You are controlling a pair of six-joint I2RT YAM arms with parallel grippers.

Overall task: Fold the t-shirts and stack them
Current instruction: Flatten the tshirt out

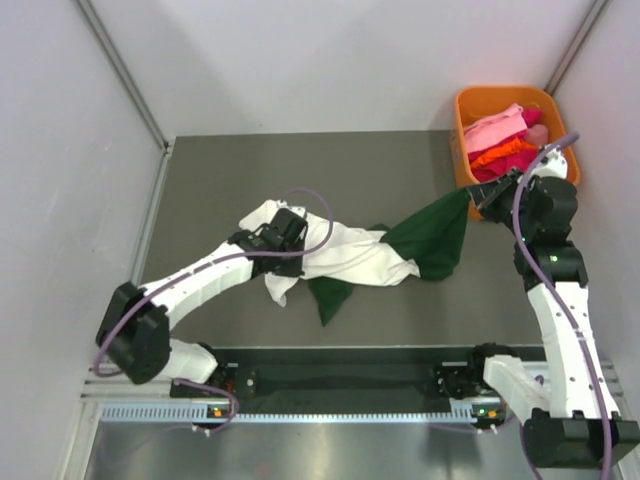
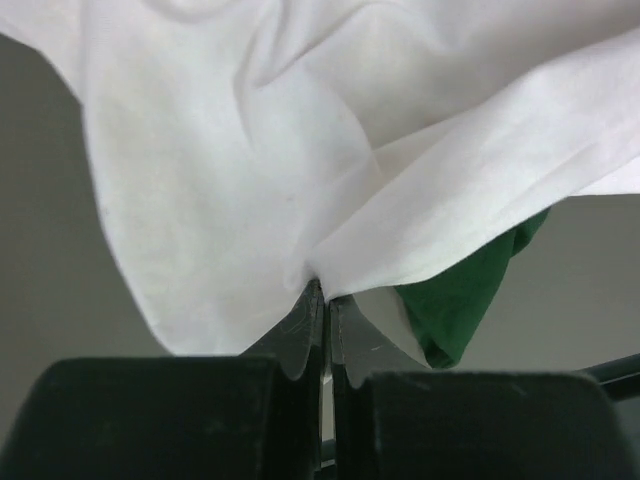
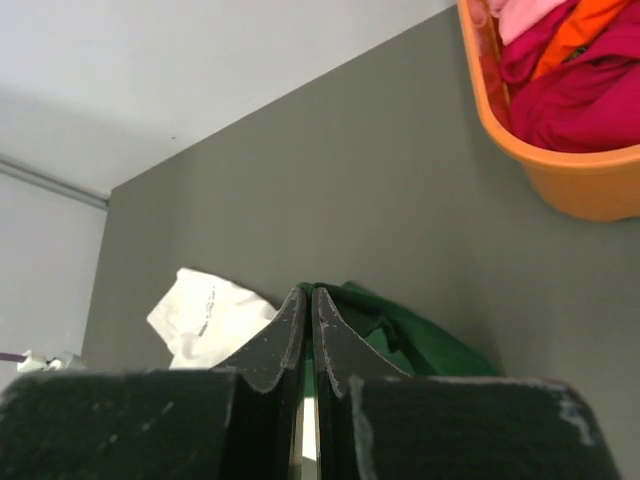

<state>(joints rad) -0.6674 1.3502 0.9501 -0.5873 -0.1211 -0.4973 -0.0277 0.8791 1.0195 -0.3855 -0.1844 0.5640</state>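
Both tees soft, light, overlapped mid-table. Left gripper [image 2: 325,290] shut on cream-white t-shirt [image 1: 350,255]; right gripper [image 3: 308,300] pinches dark green t-shirt [image 1: 435,235] corner nr far-right orange basket [image 1: 463,110]. Grab hems/shoulders.

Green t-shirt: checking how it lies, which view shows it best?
Top external: most of the green t-shirt shows, stretched from under the white t-shirt to the right gripper. Left wrist shows one corner; right wrist, a bunch behind its fingers.

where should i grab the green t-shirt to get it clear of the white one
The green t-shirt's pointed tail below the white t-shirt, likely from the near side: it lies flat on bare table, uncovered, while its middle runs under white cloth.
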